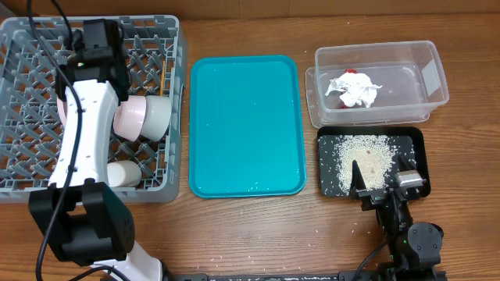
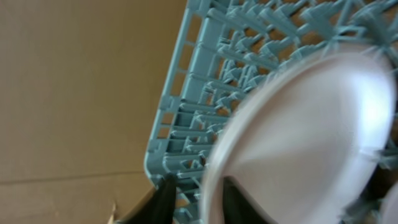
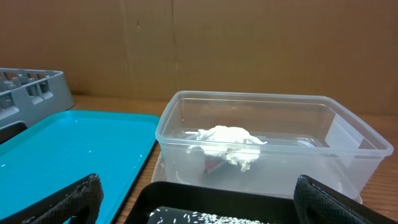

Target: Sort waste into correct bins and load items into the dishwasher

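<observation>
Over the dish rack (image 1: 23, 156) at the upper left of the overhead view, the left gripper (image 2: 202, 202) is opening around the pale pink plate's rim.
Seen from the left wrist, the plate's rim passes between the two dark fingers (image 2: 163, 202) at the bottom edge, and the plate fills the right of the frame against the rack's lattice. At lower right overhead, the right gripper (image 1: 383, 176) hangs spread over the black tray's (image 1: 418, 140) near edge, with rice grains (image 1: 363, 156) between and beyond its tips. Crumpled tissue (image 1: 355, 87) lies in the clear tub (image 1: 433, 70) further up the frame.
</observation>
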You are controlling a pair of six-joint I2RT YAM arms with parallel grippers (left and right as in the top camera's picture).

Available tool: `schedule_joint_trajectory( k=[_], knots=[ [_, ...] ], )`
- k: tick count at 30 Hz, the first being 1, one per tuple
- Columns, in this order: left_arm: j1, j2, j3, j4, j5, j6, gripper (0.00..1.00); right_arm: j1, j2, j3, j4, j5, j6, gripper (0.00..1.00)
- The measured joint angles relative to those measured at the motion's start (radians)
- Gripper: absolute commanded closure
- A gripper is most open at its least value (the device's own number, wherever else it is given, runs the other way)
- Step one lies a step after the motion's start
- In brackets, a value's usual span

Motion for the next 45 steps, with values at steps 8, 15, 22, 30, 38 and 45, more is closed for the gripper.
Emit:
schedule_joint_trajectory(
  k=[8,15,22,30,38,45],
  knots=[
    [-0.205,-0.033,-0.003,-0.085,0.038,-0.042,0.42,0.000,0.000,0.000,0.000,0.000,0.000,0.00],
    [-0.357,-0.182,0.036,-0.276,0.255,-0.159,0.41,0.000,0.000,0.000,0.000,0.000,0.000,0.00],
    [-0.411,-0.372,0.157,-0.445,0.577,-0.253,0.00,0.000,0.000,0.000,0.000,0.000,0.000,0.00],
    [-0.418,-0.573,0.172,-0.524,0.962,-0.274,0.00,0.000,0.000,0.000,0.000,0.000,0.000,0.00],
    [-0.417,-0.584,0.173,-0.630,1.041,-0.287,0.00,0.000,0.000,0.000,0.000,0.000,-0.001,0.00],
    [-0.410,-0.615,0.169,-0.404,0.982,-0.259,0.00,0.000,0.000,0.000,0.000,0.000,0.000,0.00]
  ],
)
